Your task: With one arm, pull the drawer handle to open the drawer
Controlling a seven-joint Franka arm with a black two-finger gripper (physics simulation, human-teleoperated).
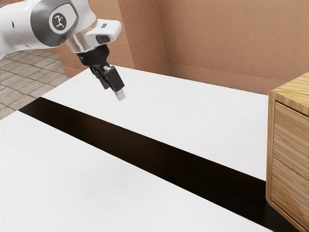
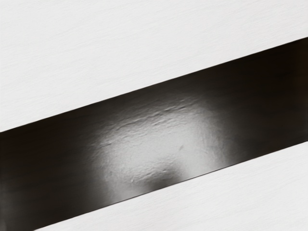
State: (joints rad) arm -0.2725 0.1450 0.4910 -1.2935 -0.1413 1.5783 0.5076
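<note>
A light wooden drawer cabinet (image 1: pixel 291 145) stands at the exterior view's right edge, cut off by the frame. Two stacked drawer fronts show on its near face, both flush with the body. I can make out no handle on them. My gripper (image 1: pixel 120 94) hangs above the white table (image 1: pixel 193 116) at the upper left, tilted down toward the exterior view's right and far from the cabinet. It holds nothing. In the wrist view the black stripe (image 2: pixel 159 149) lies under my hand, crossing the white tabletop (image 2: pixel 120 53).
A wide glossy black stripe (image 1: pixel 145 150) runs diagonally across the table from the left to the cabinet's foot. Brown walls (image 1: pixel 217 34) rise behind the table's far edge. A tiled floor (image 1: pixel 24 77) shows at the far left.
</note>
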